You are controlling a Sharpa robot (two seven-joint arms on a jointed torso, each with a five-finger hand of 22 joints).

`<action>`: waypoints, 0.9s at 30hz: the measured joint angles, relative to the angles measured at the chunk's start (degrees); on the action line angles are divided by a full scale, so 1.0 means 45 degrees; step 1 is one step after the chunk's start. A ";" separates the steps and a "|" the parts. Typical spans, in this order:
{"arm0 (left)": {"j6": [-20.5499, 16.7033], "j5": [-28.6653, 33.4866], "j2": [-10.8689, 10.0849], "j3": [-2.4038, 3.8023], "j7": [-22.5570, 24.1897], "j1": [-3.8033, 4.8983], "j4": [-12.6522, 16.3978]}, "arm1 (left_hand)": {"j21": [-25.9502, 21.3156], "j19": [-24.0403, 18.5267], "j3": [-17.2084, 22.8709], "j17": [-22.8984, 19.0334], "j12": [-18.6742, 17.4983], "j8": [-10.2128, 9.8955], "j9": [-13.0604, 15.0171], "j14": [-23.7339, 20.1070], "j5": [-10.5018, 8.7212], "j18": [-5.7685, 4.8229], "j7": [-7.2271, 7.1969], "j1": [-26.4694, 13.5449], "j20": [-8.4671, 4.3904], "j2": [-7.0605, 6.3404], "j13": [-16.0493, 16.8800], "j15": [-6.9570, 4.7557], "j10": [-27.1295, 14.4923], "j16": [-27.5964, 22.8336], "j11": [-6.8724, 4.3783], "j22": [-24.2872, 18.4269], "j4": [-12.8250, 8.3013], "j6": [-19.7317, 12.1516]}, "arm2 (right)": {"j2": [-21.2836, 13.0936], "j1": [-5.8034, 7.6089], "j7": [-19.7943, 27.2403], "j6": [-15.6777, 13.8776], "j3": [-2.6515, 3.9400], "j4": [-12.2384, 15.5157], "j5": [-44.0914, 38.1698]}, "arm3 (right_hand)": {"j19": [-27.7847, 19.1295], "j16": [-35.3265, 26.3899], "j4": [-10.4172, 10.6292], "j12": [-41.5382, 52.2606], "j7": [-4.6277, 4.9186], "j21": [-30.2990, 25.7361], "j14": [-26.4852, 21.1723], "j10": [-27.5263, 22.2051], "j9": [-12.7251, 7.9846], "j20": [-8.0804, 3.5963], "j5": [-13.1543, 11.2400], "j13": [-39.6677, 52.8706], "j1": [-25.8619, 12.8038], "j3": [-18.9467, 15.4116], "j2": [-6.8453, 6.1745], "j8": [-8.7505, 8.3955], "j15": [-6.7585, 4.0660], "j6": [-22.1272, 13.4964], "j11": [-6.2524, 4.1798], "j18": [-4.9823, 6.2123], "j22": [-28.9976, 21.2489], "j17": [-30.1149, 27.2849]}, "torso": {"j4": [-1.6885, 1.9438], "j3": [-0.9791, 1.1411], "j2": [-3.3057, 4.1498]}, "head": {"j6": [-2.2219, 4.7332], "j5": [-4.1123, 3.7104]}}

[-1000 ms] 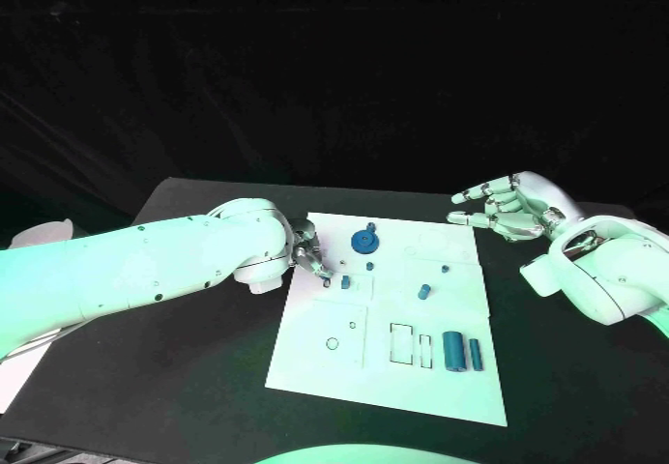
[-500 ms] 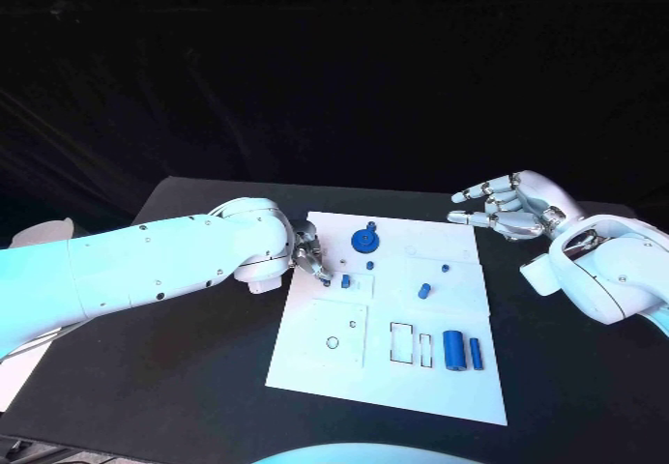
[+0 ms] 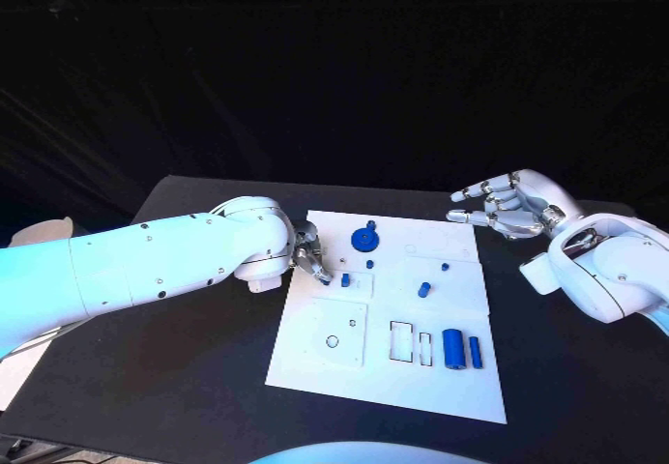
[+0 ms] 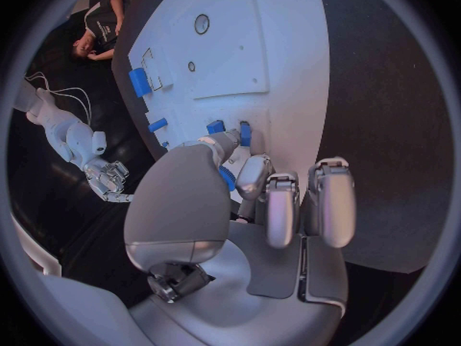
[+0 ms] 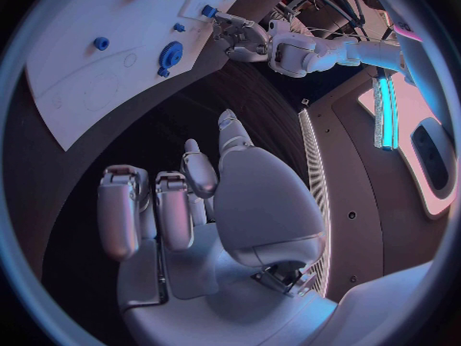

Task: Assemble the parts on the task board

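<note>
The task board (image 3: pixel 404 367) lies in the middle of the desk (image 3: pixel 182 387), white and flat; a small blue part (image 3: pixel 344 280) stands at its left side toward the far edge, in a small square outline; the left hand (image 3: pixel 309 255) holds its fingertips on or right at this piece, though whether they pinch it or only touch it I cannot tell; I judge it is being seated in its recess, which is why the hand leans in over the board's left edge. A blue gear (image 3: pixel 363 240) lies near the far edge; a short peg (image 3: pixel 422 288) stands mid-board; two cylinders (image 3: pixel 453 348) wait near the right edge, probably for later steps. The right hand (image 3: pixel 505 209) hovers beyond the far right corner, fingers apart and holding nothing, seemingly kept clear.
</note>
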 measured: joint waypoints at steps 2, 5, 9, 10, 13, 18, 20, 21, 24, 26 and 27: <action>0.0034 0.0000 0.0008 0.0004 0.0002 0.0002 -0.0010 | 0.0000 0.0000 0.0000 0.0000 0.0000 -0.0001 -0.0001 0.0000 -0.0002 -0.0001 0.0019 0.0000 0.0000 0.0000 -0.0001 0.0000 0.0000 0.0000 0.0000 0.0000 0.0000 -0.0019 | 0.0000 0.0000 0.0001 0.0003 0.0000 0.0002 -0.0015 | 0.0000 0.0000 0.0000 0.0000 0.0000 0.0000 0.0000 0.0000 -0.0001 0.0000 0.0000 -0.0004 0.0000 0.0000 0.0000 0.0000 0.0000 0.0000 0.0000 0.0000 0.0000 0.0000 | 0.0005 0.0000 0.0000 | -0.0001 -0.0005; 0.0091 0.0000 0.0027 0.0006 0.0005 0.0006 -0.0028 | 0.0000 0.0000 0.0050 -0.0001 0.0000 0.0011 -0.0002 0.0000 -0.0004 0.0000 -0.0004 0.0001 0.0000 0.0001 -0.0001 0.0000 0.0000 0.0000 0.0000 0.0000 0.0024 0.0005 | 0.0002 -0.0001 0.0002 0.0005 0.0000 0.0003 -0.0032 | 0.0000 0.0000 0.0000 -0.0001 0.0000 0.0000 0.0000 0.0000 -0.0001 0.0000 0.0000 -0.0005 0.0000 0.0000 0.0000 0.0000 0.0000 0.0000 0.0000 0.0000 -0.0001 -0.0001 | 0.0009 0.0000 -0.0005 | -0.0012 -0.0006; 0.0155 -0.0009 0.0061 0.0006 0.0005 0.0007 -0.0062 | 0.0000 0.0000 0.0070 -0.0002 0.0000 0.0048 0.0000 0.0000 -0.0006 -0.0002 -0.0006 0.0001 0.0000 0.0001 -0.0001 0.0000 0.0000 0.0000 0.0000 0.0000 0.0005 0.0007 | 0.0005 -0.0002 0.0005 0.0008 0.0000 0.0006 -0.0047 | 0.0000 0.0000 0.0000 -0.0001 0.0000 0.0000 0.0000 -0.0001 -0.0002 0.0000 0.0000 -0.0005 0.0000 0.0000 0.0000 0.0000 0.0000 0.0000 0.0000 0.0000 -0.0001 -0.0001 | 0.0007 0.0001 -0.0007 | -0.0023 0.0007; 0.0171 -0.0010 0.0075 0.0006 0.0005 0.0007 -0.0080 | 0.0000 0.0000 0.0071 -0.0002 0.0023 0.0047 0.0001 0.0000 -0.0007 -0.0001 -0.0006 0.0001 0.0000 0.0001 0.0007 0.0000 0.0000 0.0000 0.0000 0.0000 0.0003 0.0008 | 0.0007 -0.0003 0.0007 0.0008 0.0000 0.0007 -0.0051 | 0.0000 0.0000 0.0000 -0.0002 0.0000 0.0000 0.0000 -0.0001 -0.0002 0.0000 0.0000 -0.0005 0.0000 0.0000 0.0000 0.0000 0.0000 0.0000 0.0000 0.0000 -0.0001 -0.0001 | 0.0005 0.0001 -0.0007 | -0.0024 0.0009; 0.0203 -0.0015 0.0109 0.0000 0.0005 0.0007 -0.0118 | 0.0000 0.0000 0.0075 -0.0002 0.0061 0.0047 0.0022 0.0000 0.0044 -0.0001 -0.0006 0.0001 0.0000 0.0001 0.0023 0.0000 0.0000 0.0000 0.0000 -0.0001 -0.0001 0.0008 | 0.0008 -0.0006 0.0011 0.0008 0.0000 0.0011 -0.0060 | 0.0000 -0.0053 0.0000 -0.0003 0.0000 -0.0047 0.0000 -0.0001 -0.0002 0.0000 -0.0048 -0.0013 0.0000 0.0000 0.0000 0.0000 0.0000 0.0000 0.0000 0.0000 -0.0001 -0.0002 | 0.0000 0.0002 -0.0007 | -0.0031 0.0010; 0.0242 -0.0023 0.0161 0.0005 0.0005 0.0002 -0.0189 | 0.0000 0.0000 0.0075 -0.0003 0.0061 0.0047 0.0042 0.0000 0.0046 0.0000 -0.0006 0.0001 0.0000 0.0002 0.0047 0.0000 0.0000 0.0000 0.0000 -0.0001 -0.0002 0.0009 | 0.0006 -0.0006 0.0022 0.0008 0.0000 0.0020 -0.0076 | 0.0000 -0.0052 0.0000 -0.0016 0.0000 -0.0049 0.0000 -0.0001 -0.0004 0.0000 -0.0048 -0.0037 0.0000 0.0000 0.0000 0.0000 0.0000 0.0000 0.0001 0.0000 0.0009 -0.0003 | 0.0000 0.0001 -0.0004 | -0.0051 -0.0005; 0.0257 -0.0027 0.0179 0.0012 0.0005 -0.0004 -0.0214 | 0.0000 0.0000 0.0077 -0.0003 0.0061 0.0048 0.0039 0.0000 0.0046 0.0000 -0.0005 0.0001 0.0000 0.0002 0.0047 0.0000 -0.0001 0.0000 0.0000 -0.0001 -0.0004 0.0009 | 0.0005 -0.0008 0.0025 0.0008 0.0000 0.0023 -0.0081 | 0.0000 -0.0052 0.0000 -0.0018 0.0000 -0.0049 0.0000 -0.0001 -0.0004 0.0000 -0.0048 -0.0038 0.0000 0.0000 0.0000 0.0000 0.0000 0.0000 0.0001 0.0000 0.0009 -0.0003 | 0.0000 0.0001 -0.0002 | -0.0063 -0.0013; 0.0267 -0.0029 0.0188 0.0016 0.0005 -0.0008 -0.0226 | 0.0000 0.0000 0.0080 -0.0003 0.0061 0.0048 0.0037 0.0000 0.0046 -0.0001 -0.0005 0.0001 0.0000 0.0002 0.0047 0.0000 -0.0001 0.0000 0.0001 -0.0001 -0.0007 0.0009 | 0.0004 -0.0009 0.0027 0.0008 0.0000 0.0024 -0.0083 | 0.0000 -0.0051 0.0000 -0.0019 0.0000 -0.0049 0.0000 -0.0001 -0.0004 0.0000 -0.0048 -0.0037 0.0000 0.0000 0.0000 0.0000 0.0000 0.0000 0.0001 0.0000 0.0009 -0.0003 | 0.0000 0.0000 -0.0001 | -0.0067 -0.0015; 0.0315 -0.0030 0.0216 0.0030 0.0005 -0.0020 -0.0261 | 0.0000 0.0000 0.0106 -0.0004 0.0061 0.0049 0.0033 0.0000 0.0046 -0.0001 -0.0005 0.0001 0.0000 0.0002 0.0046 0.0000 -0.0001 0.0000 0.0001 -0.0001 -0.0033 0.0010 | 0.0004 -0.0010 0.0032 0.0008 0.0000 0.0029 -0.0090 | 0.0000 -0.0051 0.0000 -0.0020 0.0000 -0.0049 0.0000 -0.0001 -0.0005 0.0000 -0.0048 -0.0037 0.0000 0.0000 0.0000 0.0000 0.0000 0.0000 0.0001 0.0000 0.0009 -0.0004 | 0.0001 0.0000 -0.0001 | -0.0082 -0.0016; 0.0358 -0.0030 0.0239 0.0041 0.0003 -0.0030 -0.0294 | 0.0000 0.0000 0.0114 -0.0003 0.0065 0.0049 0.0033 0.0000 0.0046 -0.0001 0.0014 0.0001 0.0000 0.0002 0.0078 0.0000 0.0045 0.0000 0.0046 -0.0001 -0.0035 0.0028 | 0.0004 -0.0010 0.0035 0.0008 0.0000 0.0031 -0.0093 | 0.0000 -0.0051 0.0000 -0.0021 0.0000 -0.0049 0.0000 -0.0001 -0.0005 0.0000 -0.0048 -0.0037 0.0000 0.0000 0.0000 0.0000 0.0000 0.0000 0.0001 0.0000 0.0008 -0.0004 | 0.0001 0.0000 0.0000 | -0.0096 -0.0016; 0.0378 -0.0029 0.0248 0.0045 0.0002 -0.0033 -0.0307 | 0.0000 0.0000 0.0147 -0.0004 0.0114 0.0049 0.0033 0.0000 0.0046 0.0000 0.0014 0.0001 0.0000 0.0002 0.0095 0.0000 0.0046 0.0000 0.0046 -0.0001 -0.0006 0.0029 | 0.0003 -0.0010 0.0036 0.0008 0.0000 0.0032 -0.0095 | 0.0000 -0.0051 0.0000 -0.0022 0.0000 -0.0049 0.0000 -0.0001 -0.0005 0.0000 -0.0047 -0.0038 0.0000 0.0000 0.0000 0.0000 0.0000 0.0000 0.0001 0.0000 0.0008 -0.0004 | 0.0001 0.0000 0.0000 | -0.0105 -0.0016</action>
